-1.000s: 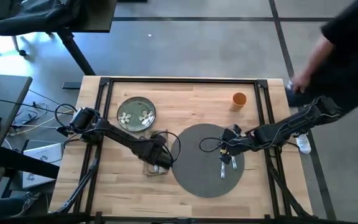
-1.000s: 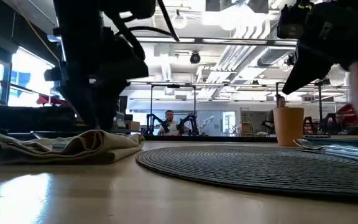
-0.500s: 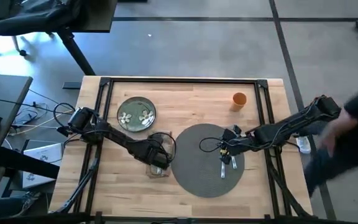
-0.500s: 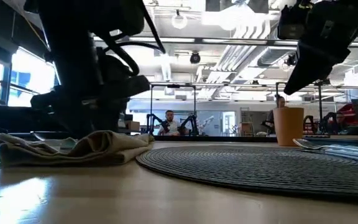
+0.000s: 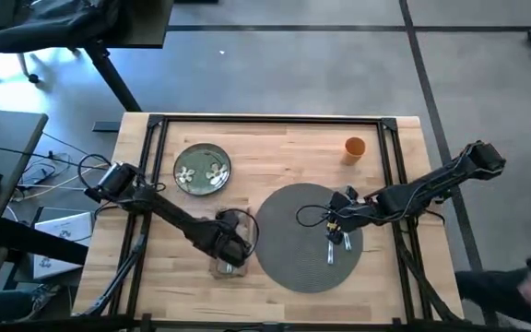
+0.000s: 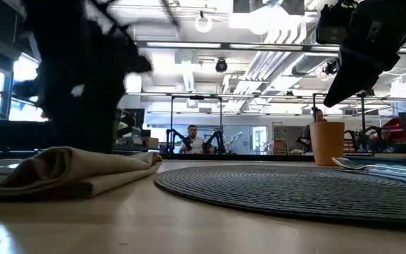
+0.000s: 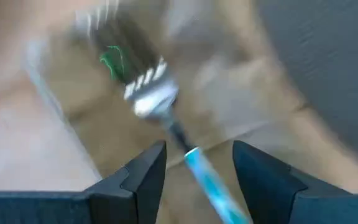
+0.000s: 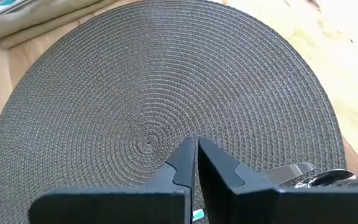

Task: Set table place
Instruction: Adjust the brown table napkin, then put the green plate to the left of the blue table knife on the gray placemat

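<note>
1. Since a second ago my left gripper (image 5: 230, 256) has slid toward the near edge of the table (image 5: 275, 138), dragging the napkin (image 5: 227, 267) with it; the person who stood off the right end has left that spot. My right gripper (image 5: 339, 226) has not shifted.
2. In the left wrist view my left fingers (image 7: 143, 171) stand spread, with a fork (image 7: 151, 99) lying on the cloth between them; its pale blue handle (image 7: 209, 180) points back toward the wrist. I judge that nothing is pinched yet.
3. In the right wrist view my right fingers (image 8: 182, 163) are pressed together, hovering over the mat (image 8: 160, 106). Cutlery (image 8: 303, 174) lies on the mat's right part, just beside them.
4. The plate (image 5: 202, 170) sits well apart from the mat at the far left; the cup (image 5: 354, 148) stands beyond the mat on the right.
5. Place so far, as I judge it: mat down, knife and spoon side by side on its right part, napkin with fork on its left.
6. Risk: the left wrist view is smeared by motion, so closing now could miss the fork's thin neck and bunch the cloth instead.
7. Risk: the napkin lies rumpled near the table's front edge; further dragging could carry it and the fork off.
8. Risk: my right arm's cables hang over the cutlery and could nudge it.
</note>
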